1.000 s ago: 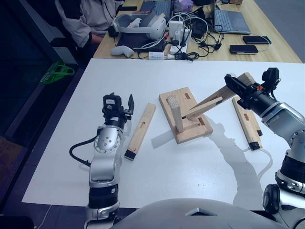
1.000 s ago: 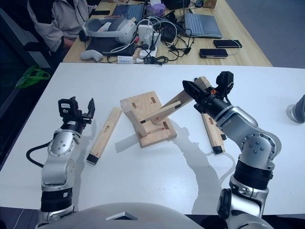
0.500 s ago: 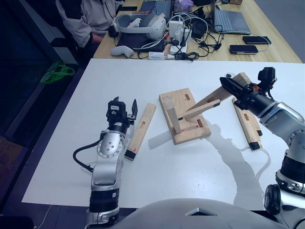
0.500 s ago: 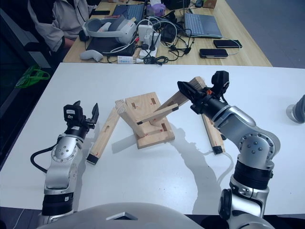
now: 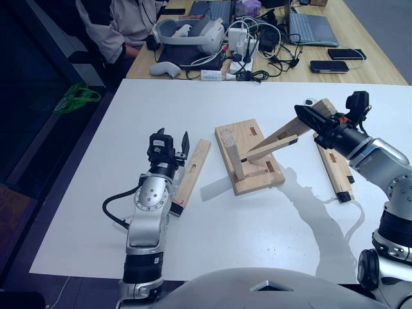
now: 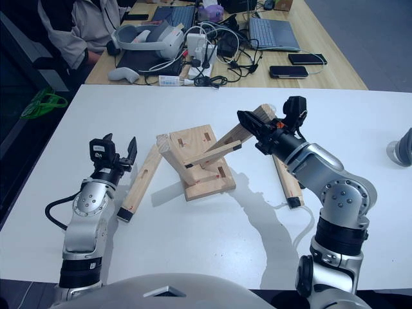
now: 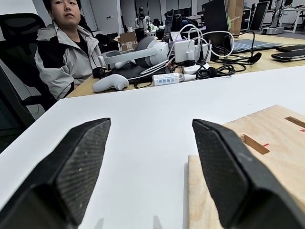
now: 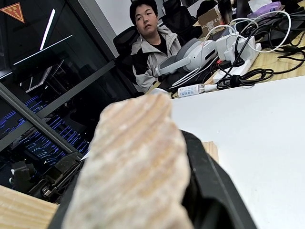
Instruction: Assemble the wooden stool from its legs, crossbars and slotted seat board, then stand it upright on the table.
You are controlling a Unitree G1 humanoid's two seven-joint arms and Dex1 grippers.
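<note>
The slotted seat board (image 5: pixel 257 177) lies mid-table with one leg (image 5: pixel 233 153) standing up from it. A crossbar (image 5: pixel 270 147) juts from that leg, its far end free, and a second leg (image 5: pixel 283 133) slants up to the right. My right gripper (image 5: pixel 310 120) is shut on that slanted leg's upper end (image 8: pixel 138 167). A loose leg (image 5: pixel 191 175) lies left of the board and another (image 5: pixel 333 164) lies to its right. My left gripper (image 5: pixel 168 147) is open just left of the left loose leg, whose top face (image 7: pixel 248 167) lies by one finger (image 7: pixel 228 171).
A wooden desk (image 5: pixel 360 38) behind the white table holds a headset (image 5: pixel 190 32), chargers and cables (image 5: pixel 248 45), a laptop and phones (image 5: pixel 328 65). A thin curved shadow lies near the right loose leg. The table's left edge (image 5: pixel 84 161) drops to dark floor.
My left gripper has moved right and slightly back, close to the left loose leg. My right gripper has drawn the held leg slightly left, and the board with its upright leg has shifted a little left.
</note>
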